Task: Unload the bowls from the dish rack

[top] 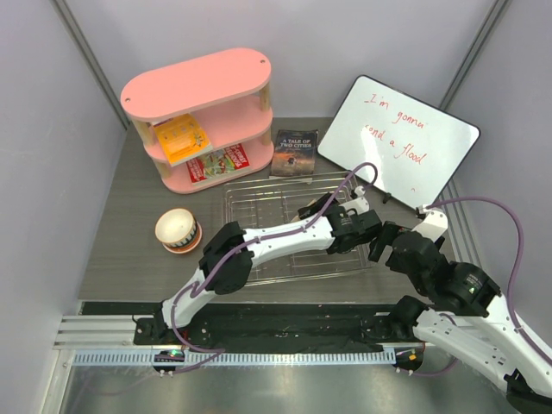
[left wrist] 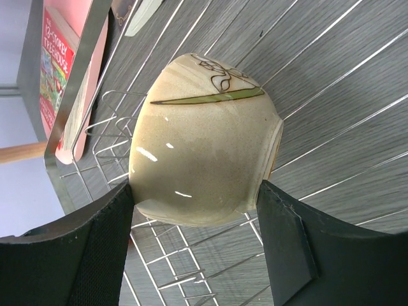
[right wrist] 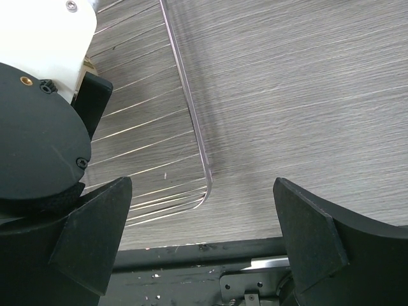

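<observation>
Here the left gripper [left wrist: 197,191] is clamped on the beige bowl [left wrist: 204,134]. One of its black fingers [left wrist: 95,255] presses the glossy wall on one side and the other presses the opposite side. The bowl sits tipped in the grasp, with a green stripe and a dark line drawing on the part farthest from the gripper. Which way its mouth faces I cannot tell. Directly behind the bowl run the thin bars and upright tines of the dish rack [left wrist: 159,261], with the grey wood-grain worktop [left wrist: 357,95] showing through them. Whether the bowl touches the bars I cannot tell.

From above, the left gripper [top: 364,226] hangs over the right end of the rack, and the bowl is hidden under the left arm [top: 276,237]. Just beside it, on its right, is the right gripper [right wrist: 201,185]. This one stands wide apart, spread over the rack's rounded near corner.

Well to the left of the left gripper, past the rack's far end, a white ribbed bowl [top: 177,226] sits stacked on an orange bowl [top: 188,244] on the worktop. Beyond the gripper stands a whiteboard [top: 397,142] with red handwriting. Farther left of that are a book [top: 295,152] and the pink shelf unit [top: 198,86]
</observation>
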